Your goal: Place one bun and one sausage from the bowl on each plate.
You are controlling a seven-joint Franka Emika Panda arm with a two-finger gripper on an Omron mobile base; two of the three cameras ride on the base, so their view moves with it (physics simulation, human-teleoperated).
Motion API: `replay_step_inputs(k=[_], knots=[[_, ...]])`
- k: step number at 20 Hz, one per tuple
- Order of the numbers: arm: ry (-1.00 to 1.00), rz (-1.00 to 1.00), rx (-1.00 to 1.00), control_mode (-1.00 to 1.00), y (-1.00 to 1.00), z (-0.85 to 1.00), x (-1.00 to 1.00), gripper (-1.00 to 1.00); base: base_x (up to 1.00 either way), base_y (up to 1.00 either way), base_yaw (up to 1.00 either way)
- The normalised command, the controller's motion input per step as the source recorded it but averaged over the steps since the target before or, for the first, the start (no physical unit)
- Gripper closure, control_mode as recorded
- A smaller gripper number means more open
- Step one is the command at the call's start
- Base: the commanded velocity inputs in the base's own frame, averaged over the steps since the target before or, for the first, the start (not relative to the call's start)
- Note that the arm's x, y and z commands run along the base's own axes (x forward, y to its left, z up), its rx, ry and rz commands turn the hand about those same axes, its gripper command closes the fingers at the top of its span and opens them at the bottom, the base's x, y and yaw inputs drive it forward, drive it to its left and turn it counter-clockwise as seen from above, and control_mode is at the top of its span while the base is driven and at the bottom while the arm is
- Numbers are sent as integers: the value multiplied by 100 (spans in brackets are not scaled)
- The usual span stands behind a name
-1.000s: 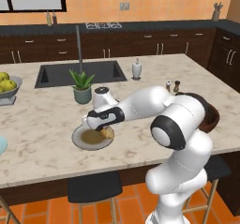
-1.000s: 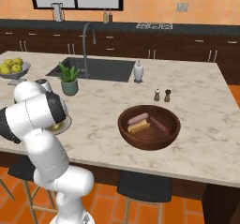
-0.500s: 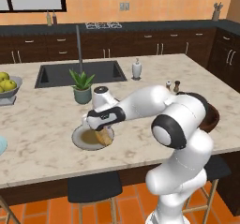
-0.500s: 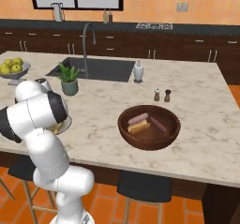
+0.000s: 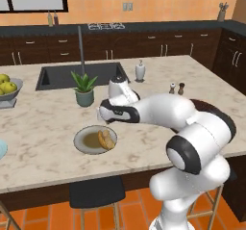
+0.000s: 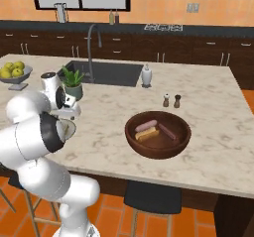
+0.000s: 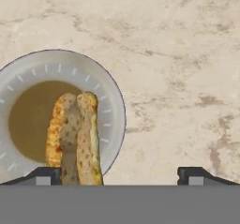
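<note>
A grey plate with a brownish centre lies on the marble island. A split bun rests on its right half, free of the fingers. My gripper hangs open just above the plate's edge, one tip over the bun's end and the other over bare counter. In the left base view the gripper hovers over the plate and bun. The dark wooden bowl sits to the right, holding a pink sausage, a bun and a darker sausage.
A potted plant stands just behind the plate, with the sink beyond it. A grey bowl of fruit and a pale blue plate's edge are at the far left. A soap dispenser and two shakers stand further right.
My gripper has opened and let go of the bun, which now lies on the plate. The hand has lifted slightly.
</note>
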Motion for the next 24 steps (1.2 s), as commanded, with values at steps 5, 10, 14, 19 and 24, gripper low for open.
replay_step_inputs(k=[5, 10, 14, 19, 24], knots=[[0, -1, 0, -100, -84, 44, 0, -100, 0, 0, 0], [0, 0, 0, -100, -99, 29, 0, -100, 0, 0, 0], [0, 0, 0, -100, -100, 18, 0, -100, 0, 0, 0], [0, 0, 0, -100, -99, 13, 0, -100, 0, 0, 0], [1, 0, 0, -100, -93, 7, 0, -100, 0, 0, 0]])
